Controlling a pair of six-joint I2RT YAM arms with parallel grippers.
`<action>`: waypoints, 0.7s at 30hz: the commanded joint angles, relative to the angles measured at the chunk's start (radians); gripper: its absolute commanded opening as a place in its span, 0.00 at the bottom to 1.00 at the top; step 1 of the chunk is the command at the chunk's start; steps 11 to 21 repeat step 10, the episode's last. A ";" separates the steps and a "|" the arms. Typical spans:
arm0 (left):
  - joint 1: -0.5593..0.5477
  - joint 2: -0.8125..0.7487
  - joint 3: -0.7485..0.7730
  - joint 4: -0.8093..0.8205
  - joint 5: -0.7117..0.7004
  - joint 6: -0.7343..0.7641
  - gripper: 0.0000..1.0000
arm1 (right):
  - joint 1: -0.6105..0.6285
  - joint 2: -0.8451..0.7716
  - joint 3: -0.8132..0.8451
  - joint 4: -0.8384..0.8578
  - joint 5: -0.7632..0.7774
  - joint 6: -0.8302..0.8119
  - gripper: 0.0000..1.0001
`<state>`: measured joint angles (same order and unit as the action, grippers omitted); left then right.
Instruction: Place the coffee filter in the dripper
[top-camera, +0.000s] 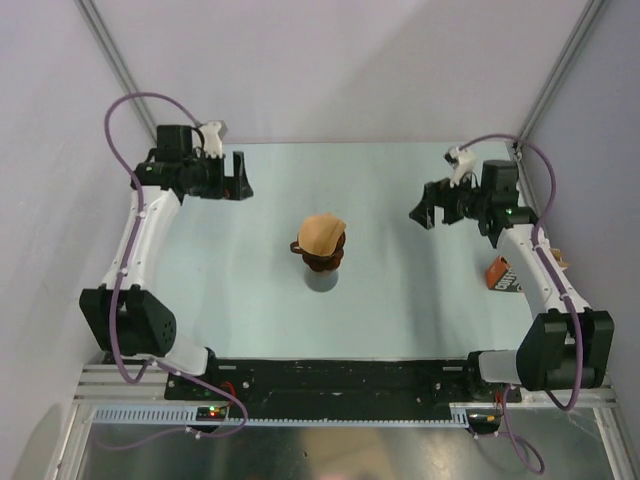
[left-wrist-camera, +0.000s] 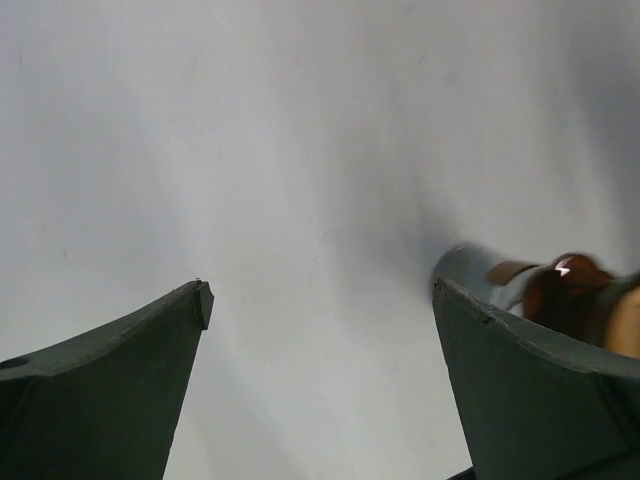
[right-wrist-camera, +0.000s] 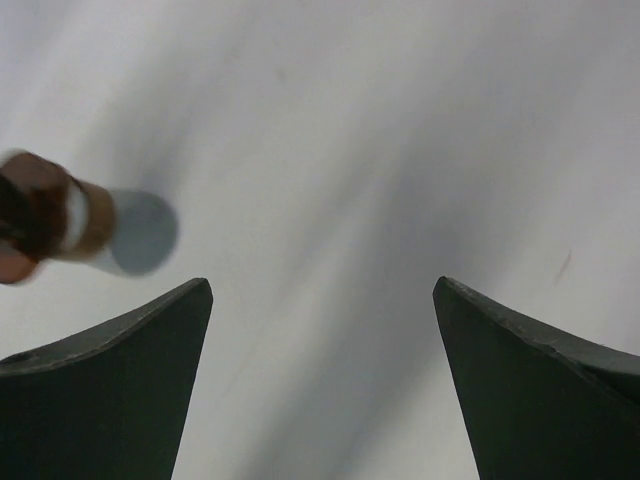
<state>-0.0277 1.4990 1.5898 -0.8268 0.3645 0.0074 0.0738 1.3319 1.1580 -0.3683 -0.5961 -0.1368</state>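
- The thin tan-brown paper coffee filter (top-camera: 322, 232) sits in the round mouth of the dark reddish-brown translucent plastic dripper (top-camera: 322, 260), at the middle of the top view.
- The filter's pale fan covers most of the rim. Only the dripper's darker lower body and its small side handle, on the left, show around it.
- The dripper stands on a grey glass beaker (top-camera: 322, 281), and the stack is upright on the pale tabletop (top-camera: 400, 300).
- The left gripper (top-camera: 240, 176) is in the upper left of the top view, well apart from the stack. Its jaws are spread wide with nothing between them, and its wrist view shows only bare tabletop in the gap.
- The right gripper (top-camera: 422, 205) is in the upper right, also well apart, with its jaws wide and empty.
- An orange-brown printed bag (top-camera: 500, 273) lies by the right arm and plays no part here.
- Judgement: the placing looks done, since the filter is in the dripper and neither gripper touches it.
- Whether the paper is pressed fully down against the cone wall or only rests at the rim cannot be told from these views. At most, that seating is left to check.
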 joint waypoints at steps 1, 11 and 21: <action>0.002 -0.002 -0.109 0.013 -0.108 0.119 1.00 | -0.047 -0.069 -0.136 0.090 0.036 -0.064 1.00; 0.002 -0.040 -0.176 0.104 -0.191 0.113 1.00 | -0.061 -0.108 -0.235 0.185 0.044 -0.062 0.99; 0.002 -0.040 -0.176 0.104 -0.191 0.113 1.00 | -0.061 -0.108 -0.235 0.185 0.044 -0.062 0.99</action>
